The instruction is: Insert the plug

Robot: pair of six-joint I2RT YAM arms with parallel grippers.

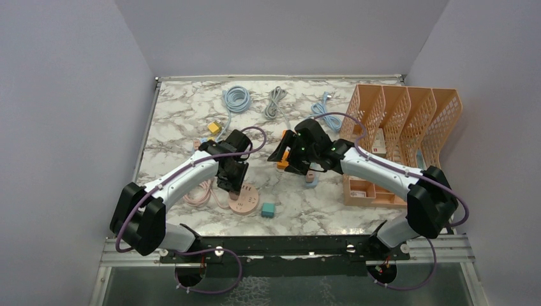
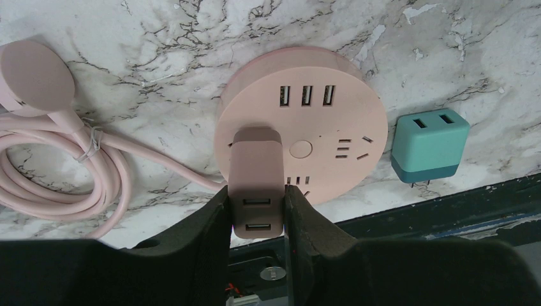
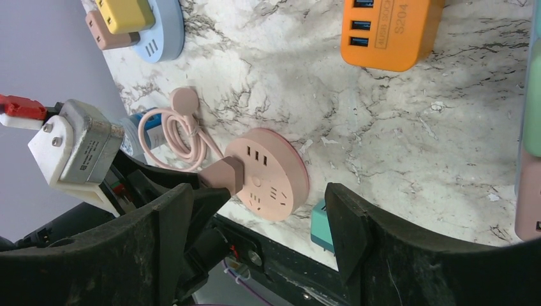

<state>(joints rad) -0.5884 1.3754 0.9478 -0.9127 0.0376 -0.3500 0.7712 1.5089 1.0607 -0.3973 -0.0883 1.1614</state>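
Marble table (image 2: 159,38): my left claw (image 2: 256,205) clamps the plug (image 2: 255,159), upright at the left edge of the hub (image 2: 325,127); right claw (image 3: 258,203) gapes.

Non-task clutter on the marble tabletop (image 1: 178,108), top view.
Teal two-port charger cube (image 1: 268,210) at 6 o'clock; peach file rack (image 1: 408,111) at 3; three coiled cables (image 1: 237,99) along 12; yellow adapter (image 1: 214,127) at 10; orange power strip (image 3: 389,32) seen in right wrist view.

Plug (image 2: 256,172) on hub (image 2: 319,124) (charger (image 2: 429,145) beside)
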